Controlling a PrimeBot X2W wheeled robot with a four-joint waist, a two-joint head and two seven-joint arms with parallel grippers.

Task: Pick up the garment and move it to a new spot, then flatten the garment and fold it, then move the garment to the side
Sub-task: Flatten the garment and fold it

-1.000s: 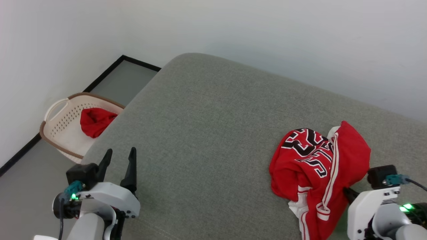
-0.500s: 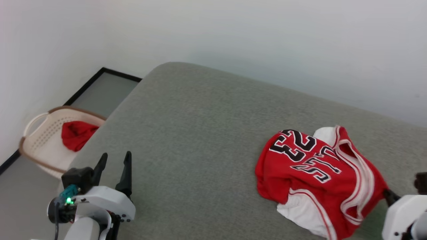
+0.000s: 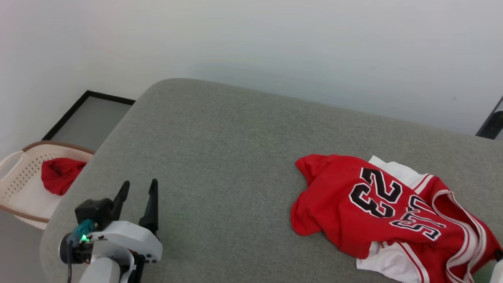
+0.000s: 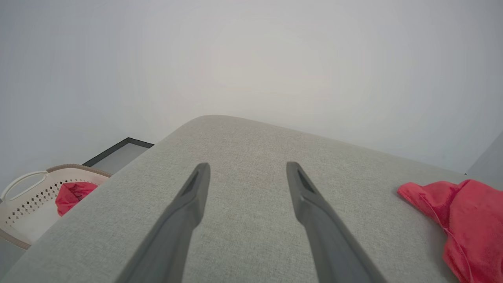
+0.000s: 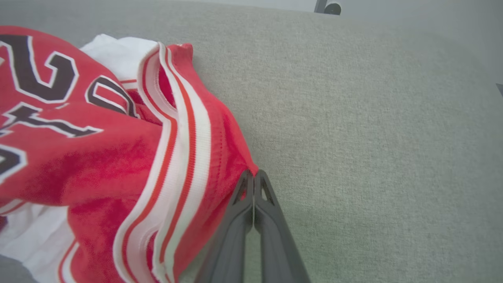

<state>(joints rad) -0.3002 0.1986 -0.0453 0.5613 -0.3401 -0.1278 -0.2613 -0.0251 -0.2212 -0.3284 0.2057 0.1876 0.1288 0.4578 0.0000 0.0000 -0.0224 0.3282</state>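
The broad grey cushioned surface [image 3: 220,149] lies before the robot. On its right side is the garment [image 3: 353,208]. A second ago it was a bunched heap; now it is drawn out with the "23" showing. The move looks underway, with flattening still ahead. The right gripper [image 5: 253,175] is clamped on its red edge beside the striped trim. The left gripper [image 3: 140,182] hovers spread wide, well apart from the garment.

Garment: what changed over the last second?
The garment went from a bunched heap to lying spread out, dragged toward the robot's right across the grey cushion by the right gripper, which stays shut on its red edge. The head camera panned too. Unchanged: left gripper open and idle, red cloth in the basket.
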